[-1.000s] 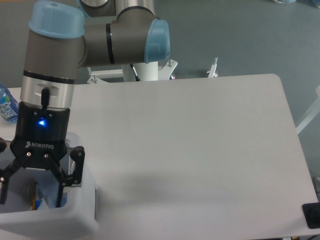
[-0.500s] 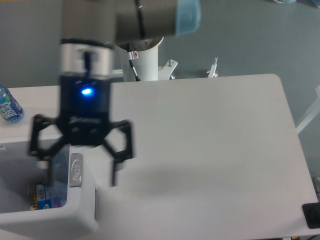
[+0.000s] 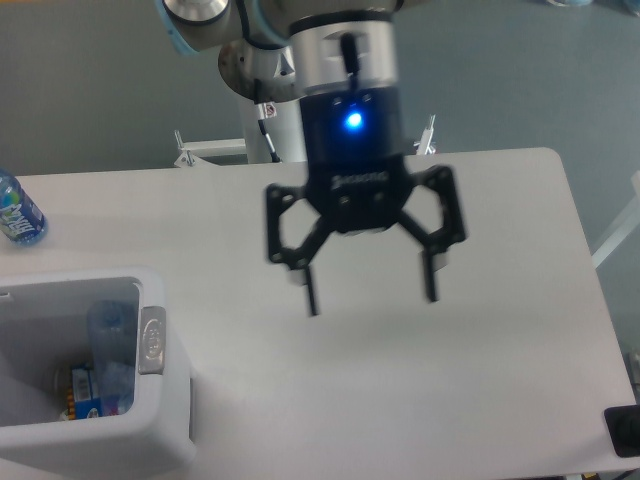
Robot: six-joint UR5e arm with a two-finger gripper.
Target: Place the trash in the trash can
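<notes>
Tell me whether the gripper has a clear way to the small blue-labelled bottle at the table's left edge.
Probably yes. The gripper hangs open above the middle of the table, and the bottle stands apart behind the trash can, with bare tabletop between. Reach that far left can't be judged.

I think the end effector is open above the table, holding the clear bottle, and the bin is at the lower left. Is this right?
Not quite. The end effector holds nothing: its open fingers are empty above the table. The clear bottle already lies inside the bin at the lower left, as the camera view shows.
</notes>
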